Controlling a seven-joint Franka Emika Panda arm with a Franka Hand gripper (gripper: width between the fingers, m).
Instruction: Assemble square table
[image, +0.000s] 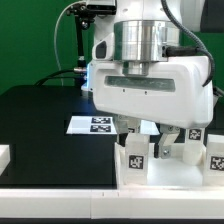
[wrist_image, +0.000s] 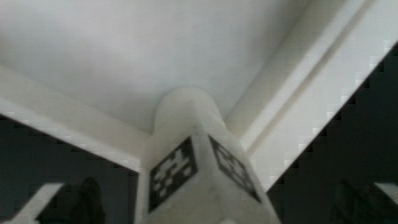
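at the black table's (image: 40, 120) near edge, the arm works over white parts.
from the exterior view's left: a white block (image: 3, 155) at the edge, the marker board (image: 95, 124) mid-table, then the gripper (image: 148, 133) with jaws spread, released, above a tagged leg (image: 134, 157). more legs (image: 215, 150) stand right. the wrist view shows the leg (wrist_image: 199, 165) upright against the tabletop (wrist_image: 125, 50), fingers (wrist_image: 63, 203) clear.

White legs (image: 133, 160), black-and-white square tags (wrist_image: 178, 170); white tabletop (wrist_image: 125, 50); black table (image: 40, 130); green backdrop (image: 30, 40).
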